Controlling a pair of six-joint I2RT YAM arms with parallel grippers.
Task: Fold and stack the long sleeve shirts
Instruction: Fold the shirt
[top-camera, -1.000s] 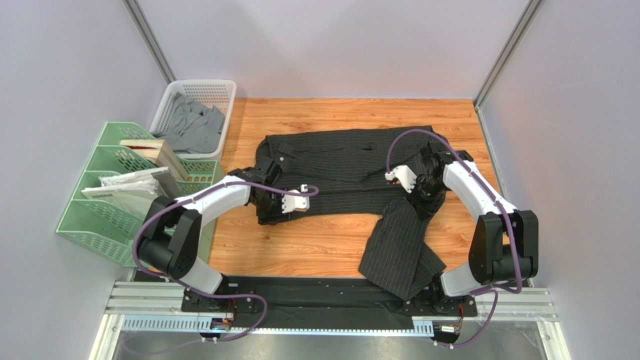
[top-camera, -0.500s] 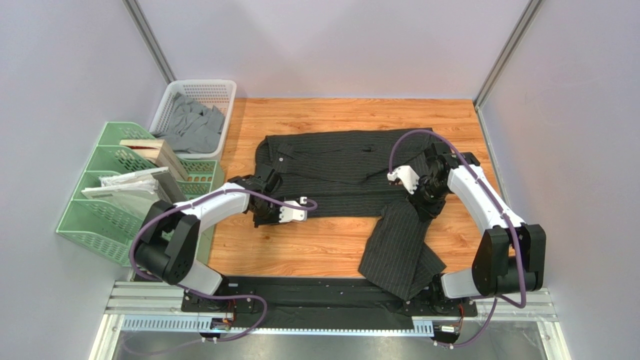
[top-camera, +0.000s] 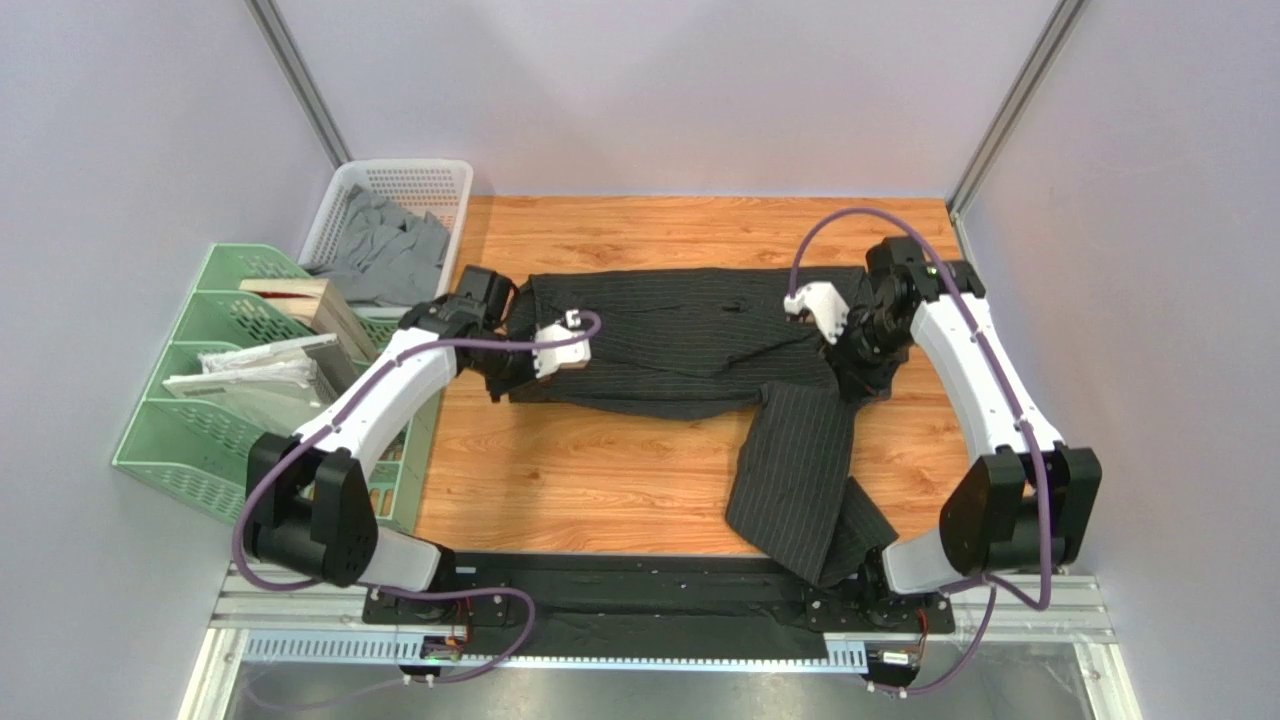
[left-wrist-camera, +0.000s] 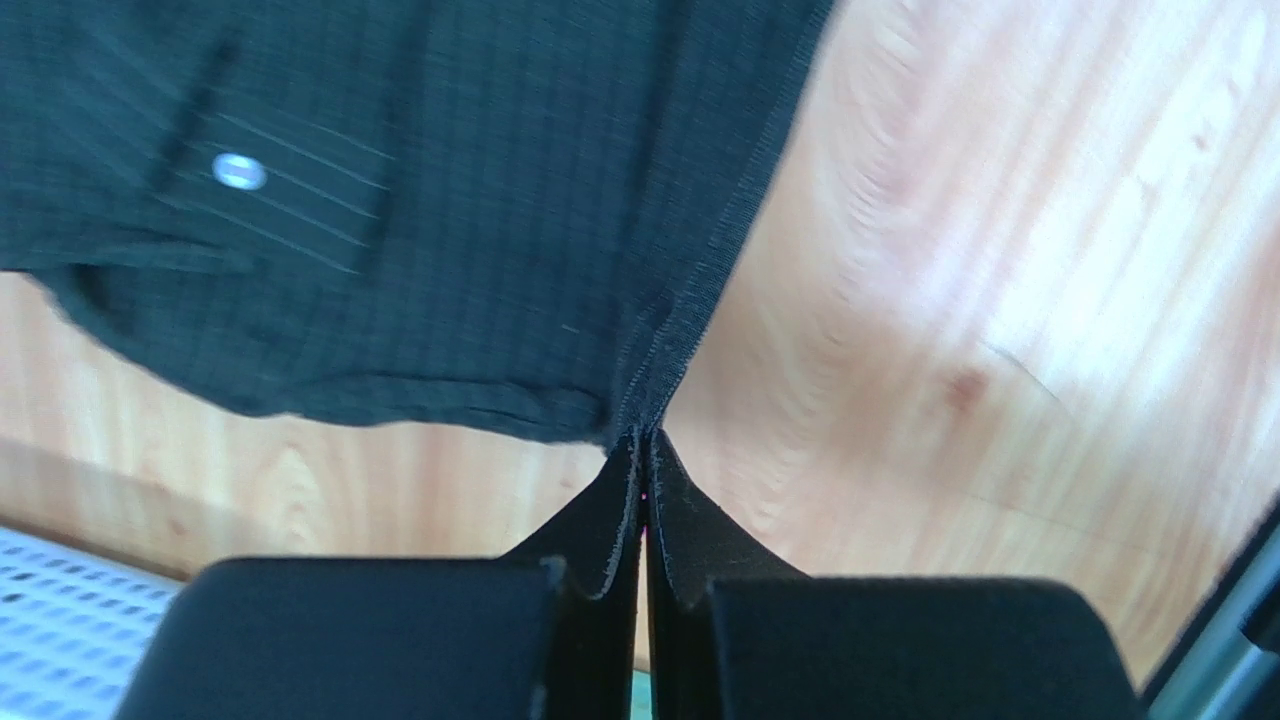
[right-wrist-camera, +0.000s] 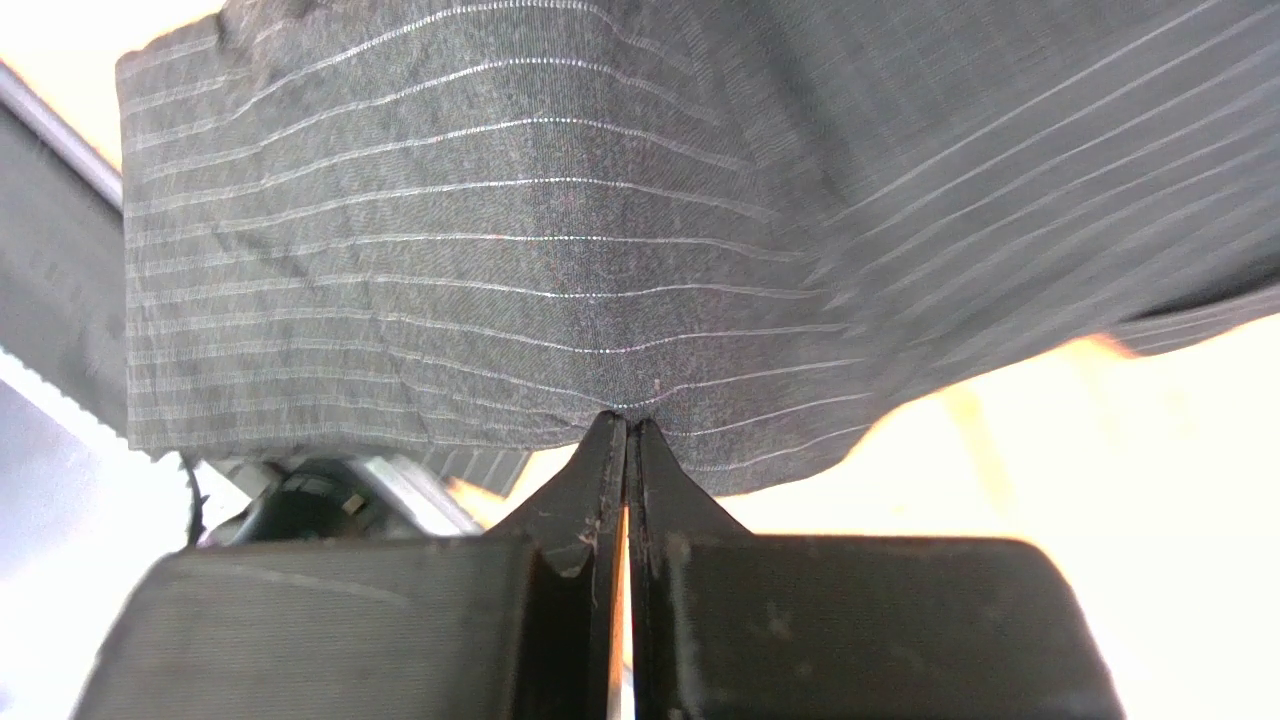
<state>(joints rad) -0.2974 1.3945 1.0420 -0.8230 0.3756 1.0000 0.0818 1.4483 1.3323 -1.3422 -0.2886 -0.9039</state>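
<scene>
Both arms have swung out away from their bases since a second ago, hauling the near hem of the shirt with them, so the body's near edge is now lifted off the table. Nearest the robot, well across from the white basket and much closer in than it, one long sleeve trails off the body and droops over the table's near edge by the right arm's base. That's the bit most likely to cause trouble: if the fold goes any further, the sleeve could drag or catch down there and pull the whole thing crooked. Moving up, the right gripper is clamped tight on a small pinch of pinstriped cloth at the end of the body farthest from the basket, and the left gripper is closed on just the seamed edge at the end nearest it, with a cuff button showing close by. Both bites look really thin, so a tug or the arms moving unevenly could let one corner slip out and the edge flop back down. Farthest out, the left wrist is pretty near the basket holding a grey garment, so a wide swing there might bump it.
</scene>
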